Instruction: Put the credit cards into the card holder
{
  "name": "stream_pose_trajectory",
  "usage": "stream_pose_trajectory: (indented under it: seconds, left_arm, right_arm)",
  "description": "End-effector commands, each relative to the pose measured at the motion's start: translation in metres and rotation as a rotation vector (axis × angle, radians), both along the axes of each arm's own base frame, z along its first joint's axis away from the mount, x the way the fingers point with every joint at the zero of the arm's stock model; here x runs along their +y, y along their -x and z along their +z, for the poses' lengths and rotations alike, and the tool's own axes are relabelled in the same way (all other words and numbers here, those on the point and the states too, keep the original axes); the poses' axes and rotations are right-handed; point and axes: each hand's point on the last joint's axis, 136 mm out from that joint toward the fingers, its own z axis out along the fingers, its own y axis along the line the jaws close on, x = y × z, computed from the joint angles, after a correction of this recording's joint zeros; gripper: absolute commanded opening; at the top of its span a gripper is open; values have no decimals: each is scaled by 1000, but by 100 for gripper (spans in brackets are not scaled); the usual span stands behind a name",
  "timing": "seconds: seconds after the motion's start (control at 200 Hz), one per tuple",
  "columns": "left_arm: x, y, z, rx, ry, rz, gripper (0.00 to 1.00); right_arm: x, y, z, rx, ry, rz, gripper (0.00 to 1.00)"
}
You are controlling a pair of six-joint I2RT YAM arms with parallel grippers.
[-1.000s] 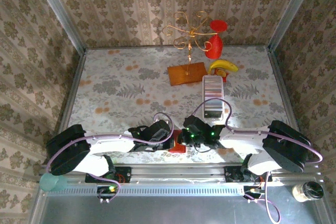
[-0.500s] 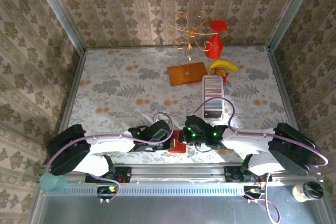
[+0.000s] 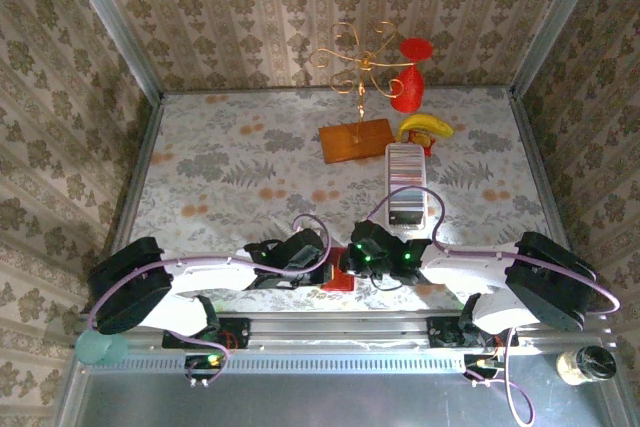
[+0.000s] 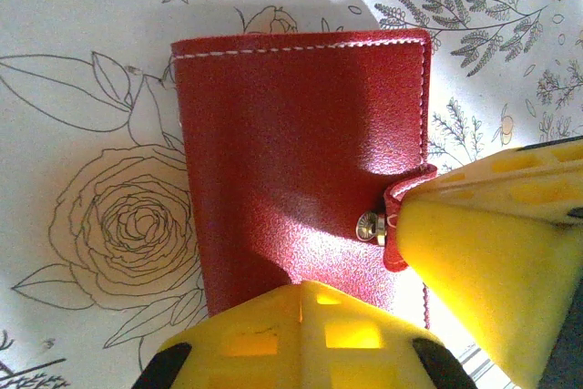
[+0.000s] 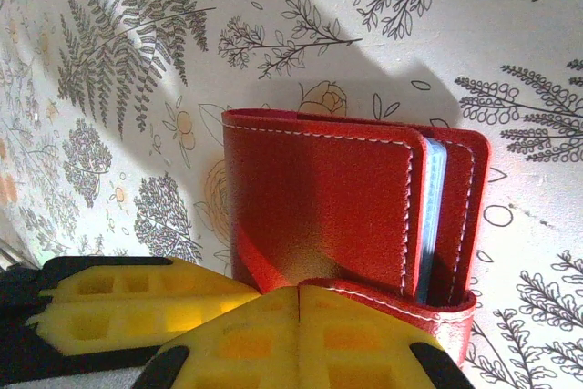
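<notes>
The red card holder [image 3: 338, 280] lies closed at the table's near edge, between both grippers. In the left wrist view the card holder [image 4: 291, 143] has its snap tab [image 4: 401, 225] lifted, the end of it at a yellow finger [image 4: 492, 252] of the right gripper. My left gripper [image 4: 302, 285] is shut, its tips resting on the cover with nothing between them. My right gripper [image 5: 299, 289] is shut on the snap tab [image 5: 410, 302]; grey-blue pockets [image 5: 433, 216] show at the holder's edge. The credit cards [image 3: 407, 169] stand in a row in the white tray [image 3: 389, 187] further back.
Behind the tray are a banana [image 3: 425, 126], a red goblet [image 3: 411, 77] and a gold wire stand on an orange-brown base [image 3: 356, 140]. A teal cup [image 3: 98, 349] and a jar [image 3: 588, 363] sit on the metal shelf below the table's near edge.
The right arm's rear links swayed slightly right and back. Both grippers and the card holder stay where they were.
</notes>
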Motion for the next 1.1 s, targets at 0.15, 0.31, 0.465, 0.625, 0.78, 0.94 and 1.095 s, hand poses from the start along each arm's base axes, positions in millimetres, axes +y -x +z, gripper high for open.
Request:
stream_pose_trajectory:
  seconds: [0.15,0.31,0.465,0.625,0.78,0.94,1.095]
  left_arm:
    - [10,9,-13,30,-45,-7,0]
    - [10,9,-13,32,-45,-5,0]
    - [9,9,-13,31,-44,-7,0]
    - [9,9,-13,30,-43,-2,0]
    - [12,8,-13,28,-42,6,0]
    - [18,2,-5,-10,-31,41,0]
    - [42,-11,14,-88,-76,86,7]
  right_arm:
    - [1,5,-12,21,19,5,0]
    - [-4,10,-21,45,56,11,0]
    - [-12,14,-26,50,86,2,0]
    - [-28,22,-47,102,212,3,0]
    - [-55,35,-65,143,388,-5,0]
    - [-57,35,-63,128,396,-19,0]
    - [-22,9,-25,-6,240,-17,9]
